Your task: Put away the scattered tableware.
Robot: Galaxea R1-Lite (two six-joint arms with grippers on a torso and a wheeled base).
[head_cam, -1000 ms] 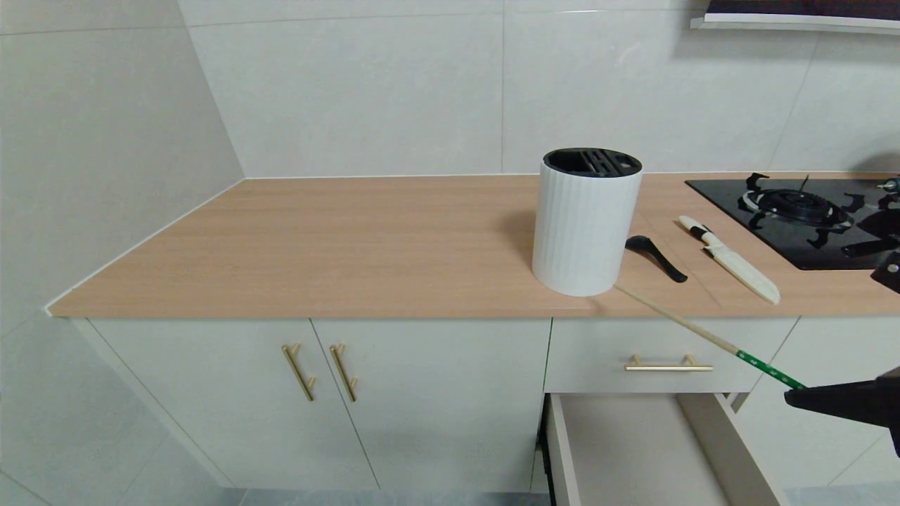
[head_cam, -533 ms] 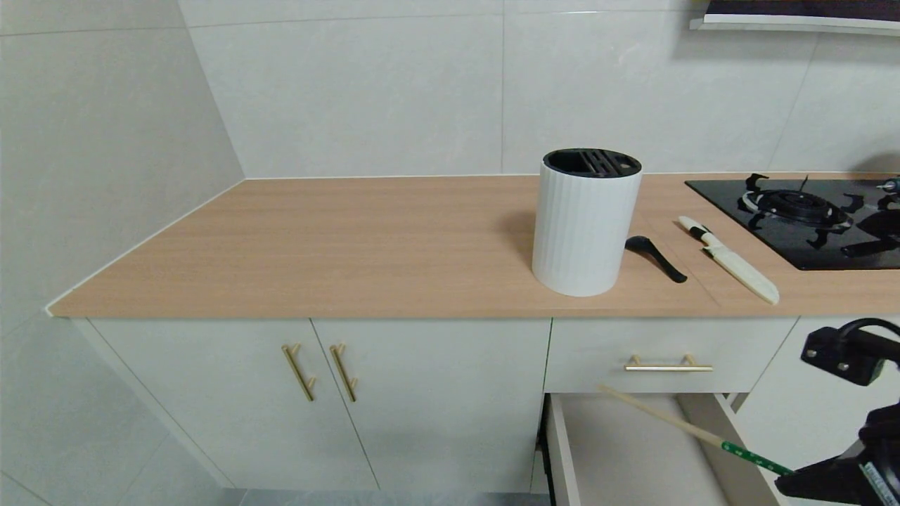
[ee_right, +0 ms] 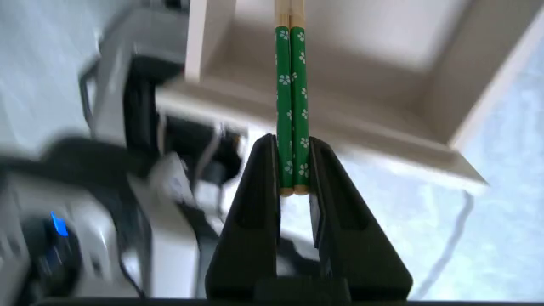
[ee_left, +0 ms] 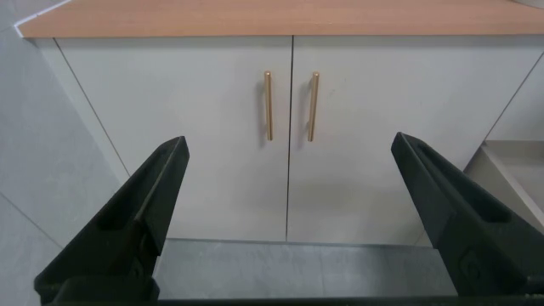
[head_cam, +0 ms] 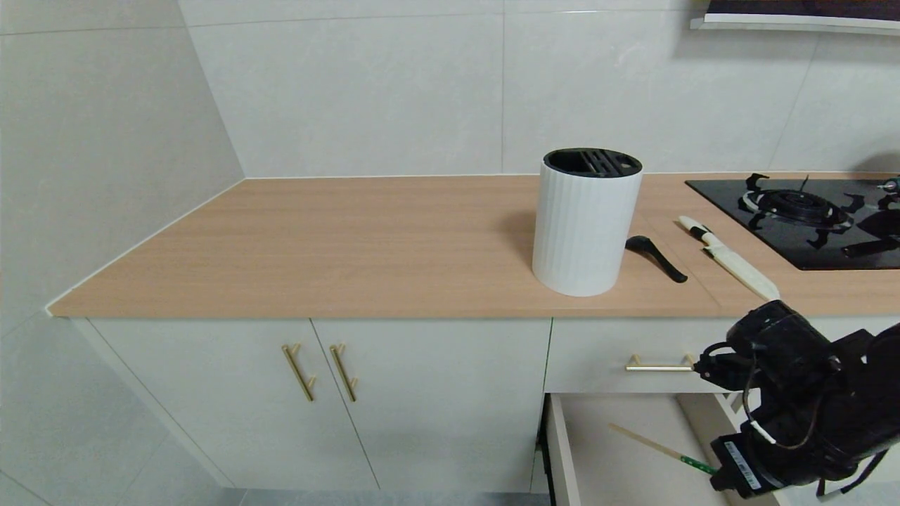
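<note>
The pair of pale wooden chopsticks with green flower-printed ends [head_cam: 654, 444] was inside the opening of the pulled-out white drawer [head_cam: 559, 450]. It hung low over the drawer's bare floor, nearer the right wall than the left. The long axis ran straight out from the jaws. The green ends were pinched between them and the bare tips pointed away, across the drawer toward its left wall and back edge (whether the tips touched the floor could not be told). The right gripper [head_cam: 723, 476] was clamped on those green ends at the drawer's front right. In the wrist view the two sticks [ee_right: 289, 85] lay side by side and parallel between the black fingers [ee_right: 259, 183], so letting go should drop them lengthwise into the drawer [ee_right: 382, 51].

The left gripper [ee_left: 289, 149] hung with its jaws spread wide and nothing between them. It faced the white double doors with brass handles [ee_left: 289, 106], well apart from the drawer, so the right arm was plainly the nearer one.

On the wooden countertop [head_cam: 351, 246] above, toward its front right edge, a black spoon [head_cam: 654, 256] and a cream-bladed knife [head_cam: 731, 261] lay beside the white ribbed cylindrical holder with a slotted black top [head_cam: 587, 221].
</note>
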